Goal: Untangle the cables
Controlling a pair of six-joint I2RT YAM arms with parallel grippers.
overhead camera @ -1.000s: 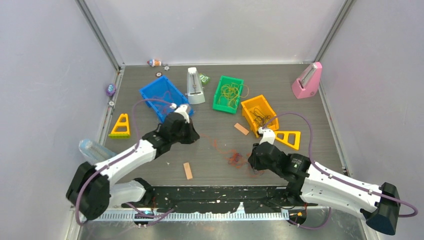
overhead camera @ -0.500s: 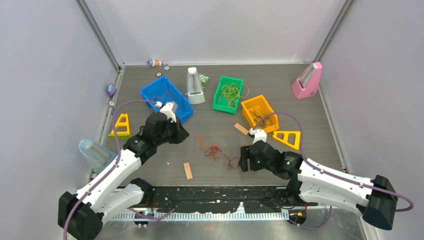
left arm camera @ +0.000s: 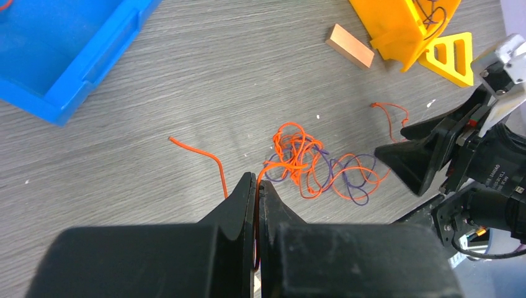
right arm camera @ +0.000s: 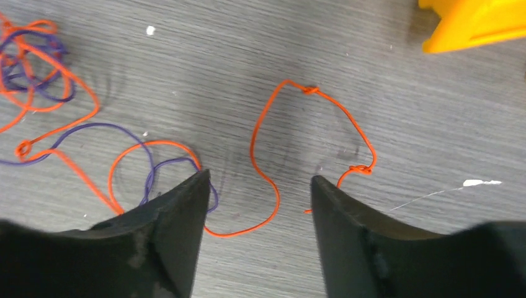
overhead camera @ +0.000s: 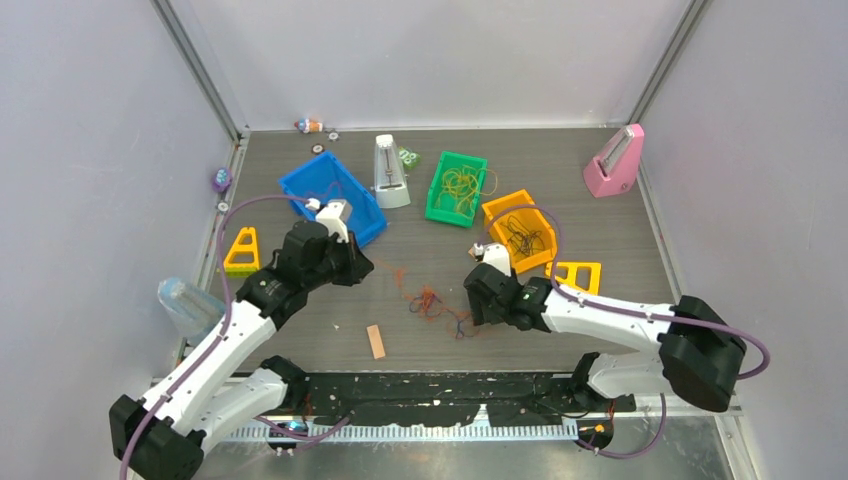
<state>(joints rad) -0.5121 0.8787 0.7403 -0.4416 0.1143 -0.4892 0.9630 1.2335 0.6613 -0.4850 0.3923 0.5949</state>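
Observation:
A loose tangle of orange and purple cables (overhead camera: 436, 303) lies on the grey table between the two arms. In the left wrist view one orange strand runs from the tangle (left arm camera: 305, 162) up into my left gripper (left arm camera: 256, 180), which is shut on it. That gripper (overhead camera: 362, 268) sits left of the tangle. Close to the tangle's right side, my right gripper (overhead camera: 470, 300) stands open. Its fingers straddle a knotted orange strand (right arm camera: 268, 186) lying flat on the table, without touching it. The rest of the tangle (right arm camera: 37, 74) lies to its left.
Behind stand a blue bin (overhead camera: 330, 190), a green bin (overhead camera: 440, 205) with yellow cables and an orange bin (overhead camera: 498, 215) with dark cables. A white metronome (overhead camera: 389, 172), a pink one (overhead camera: 614, 162), yellow triangles (overhead camera: 241, 251) (overhead camera: 575, 273), a tan strip (overhead camera: 375, 341) and a clear bottle (overhead camera: 185, 303) lie around.
My right gripper has opened, let go of the cables and moved left and away from me. My left gripper pulled up and to the left, dragging the tangle leftward.

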